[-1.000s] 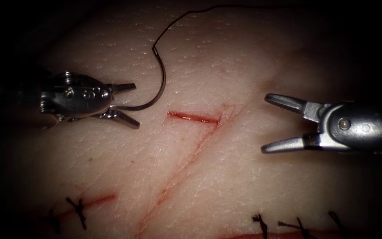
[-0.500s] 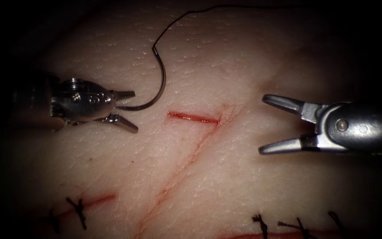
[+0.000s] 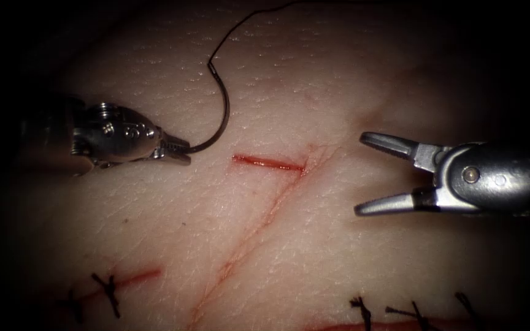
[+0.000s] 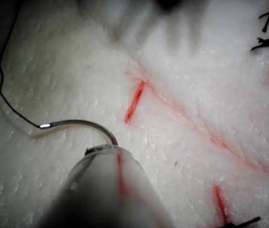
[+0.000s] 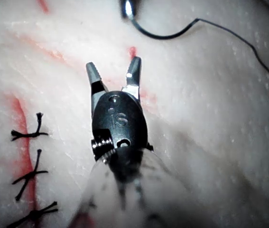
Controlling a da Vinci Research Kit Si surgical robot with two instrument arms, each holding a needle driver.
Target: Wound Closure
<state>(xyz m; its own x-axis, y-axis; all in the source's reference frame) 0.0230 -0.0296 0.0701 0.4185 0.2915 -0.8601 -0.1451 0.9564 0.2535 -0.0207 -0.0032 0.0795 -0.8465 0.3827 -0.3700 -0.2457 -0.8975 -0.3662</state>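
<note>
**Needle grasped near its tip, left of the open cut**

The left end effector (image 3: 179, 151) is pressed together on the curved needle (image 3: 221, 113), pinching it close to the pointed end. The needle lies on the tissue (image 3: 351, 257) surface to the left of the short red cut (image 3: 268, 162) and is not in the tissue. Its arc rises away from the jaws to the swaged end, where the dark thread (image 3: 240, 27) attaches and runs up and away across the tissue. In the left wrist view the needle (image 4: 82, 124) curves out from the tool tip, with thread (image 4: 4, 90) trailing from its far end.

The right end effector (image 3: 358, 175) is spread wide, holds nothing, and hovers to the right of the cut, well apart from the needle. The right wrist view shows the same tool (image 5: 114, 78) with both jaws parted.

Handling assessment: the needle is thin, stiff, polished steel; it is light and likely to rotate or slip in the jaws if pinched off-centre. A hold further back along the curve, away from the fine tip and the swage, probably gives better control. The thread is fine, limp and prone to snagging. The tissue is pale, soft, pebbled and yielding.

Knotted dark stitches (image 3: 110, 288) close other cuts along the near edge.
</note>
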